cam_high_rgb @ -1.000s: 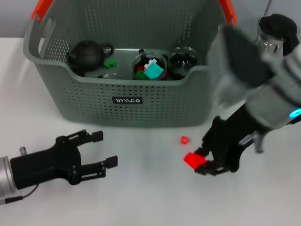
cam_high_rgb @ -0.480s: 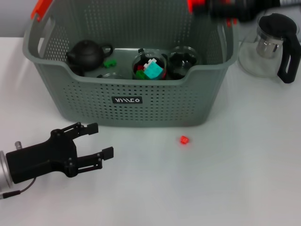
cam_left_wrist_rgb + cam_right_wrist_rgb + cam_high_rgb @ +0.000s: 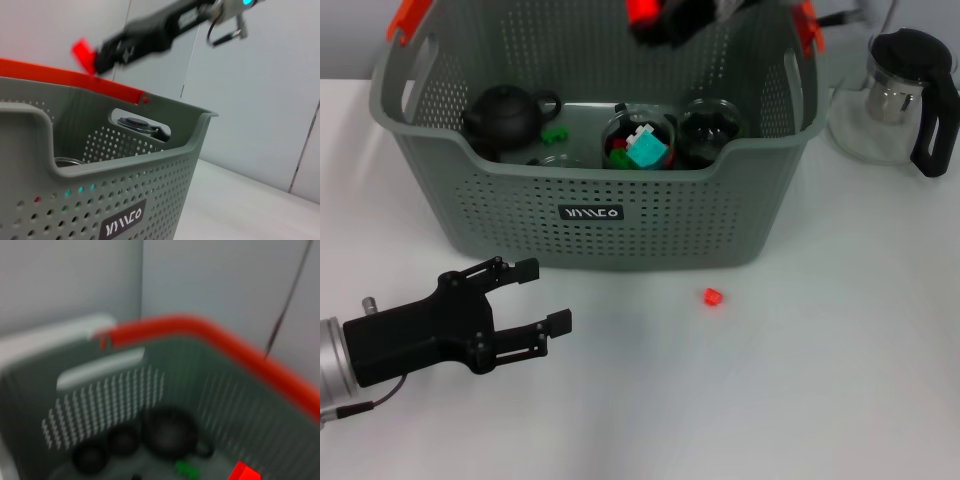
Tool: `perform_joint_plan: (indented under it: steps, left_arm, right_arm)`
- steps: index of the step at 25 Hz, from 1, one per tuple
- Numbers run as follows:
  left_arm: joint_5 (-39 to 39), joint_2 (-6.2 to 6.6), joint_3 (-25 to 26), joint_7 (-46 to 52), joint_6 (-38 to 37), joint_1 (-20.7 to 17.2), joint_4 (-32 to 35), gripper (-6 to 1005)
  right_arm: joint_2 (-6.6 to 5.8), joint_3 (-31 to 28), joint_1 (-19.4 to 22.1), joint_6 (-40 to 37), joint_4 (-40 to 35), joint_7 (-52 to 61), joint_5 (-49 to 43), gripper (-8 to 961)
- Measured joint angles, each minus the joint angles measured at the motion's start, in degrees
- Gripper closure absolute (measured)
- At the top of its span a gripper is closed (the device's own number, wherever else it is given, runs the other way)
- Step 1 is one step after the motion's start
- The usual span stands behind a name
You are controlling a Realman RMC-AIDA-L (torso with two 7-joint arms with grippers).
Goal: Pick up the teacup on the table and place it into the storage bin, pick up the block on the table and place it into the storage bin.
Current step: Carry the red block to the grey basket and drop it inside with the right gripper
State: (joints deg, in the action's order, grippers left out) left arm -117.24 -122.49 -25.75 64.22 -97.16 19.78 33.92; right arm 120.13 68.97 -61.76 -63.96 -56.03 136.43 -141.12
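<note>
The grey storage bin (image 3: 590, 215) stands at the table's far middle. Above its back wall my right gripper (image 3: 658, 17) is shut on a red block (image 3: 641, 10). The left wrist view shows that same block (image 3: 82, 51) held high over the bin's rim (image 3: 125, 167). In the right wrist view the red block (image 3: 244, 473) hangs above the bin's inside. Two glass teacups sit in the bin, one (image 3: 639, 142) filled with coloured blocks, the other (image 3: 708, 130) dark. A small red block (image 3: 712, 297) lies on the table in front of the bin. My left gripper (image 3: 538, 297) rests open at the near left.
A black teapot (image 3: 505, 113) and a green block (image 3: 556, 133) lie in the bin's left half. A glass pitcher with a black handle (image 3: 900, 95) stands on the table right of the bin. White table (image 3: 800, 400) spreads in front of the bin.
My right gripper has risen from the table with the red block and swung left above the bin. The left gripper has only shifted slightly.
</note>
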Motion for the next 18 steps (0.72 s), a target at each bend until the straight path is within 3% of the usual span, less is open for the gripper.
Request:
perform_joint_plan:
  steps: [4,8,14,18]
  left_arm:
    - [0.0,-0.1,0.0,0.0,0.1,0.0,0.0,169]
    - [0.0,-0.29,0.0,0.0,0.0,-0.1,0.0,170]
    - [0.0,-0.33,0.0,0.0,0.1,-0.2,0.0,170]
    - [0.0,-0.31,0.0,0.0,0.1,-0.2,0.0,171]
  right_arm:
    - [0.01,2.1,-6.0,4.9,11.6,-0.3,-1.5,611]
    - [0.0,2.7,-9.3,7.7,17.9,0.1,-2.4,610]
    - [-0.04,2.4,-9.3,6.9,17.7,0.2,-2.0,609]
    - [-0.1,0.9,-6.3,4.9,12.2,-0.2,0.0,446]
